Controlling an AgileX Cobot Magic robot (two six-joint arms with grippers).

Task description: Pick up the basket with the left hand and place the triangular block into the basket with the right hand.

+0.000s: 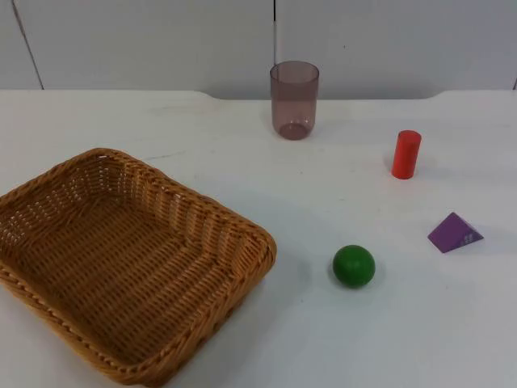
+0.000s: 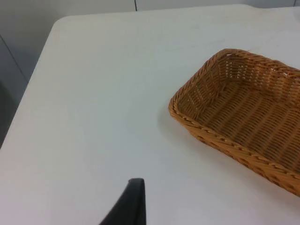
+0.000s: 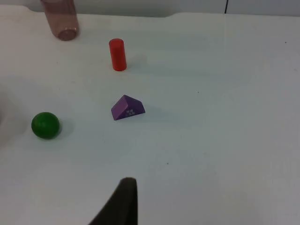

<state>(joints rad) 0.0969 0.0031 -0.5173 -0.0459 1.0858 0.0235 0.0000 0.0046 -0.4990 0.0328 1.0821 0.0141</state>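
An empty woven wicker basket sits on the white table at the front left; in the left wrist view the basket lies some way off from my left gripper, which hovers over bare table. A purple triangular block rests on the table at the right. In the right wrist view the triangular block lies ahead of my right gripper, well apart from it. Neither gripper touches anything.
A tinted see-through cup stands at the back middle near the grey wall. A red cylinder stands upright behind the block. A green ball lies between basket and block. The table's edge runs beside the left gripper.
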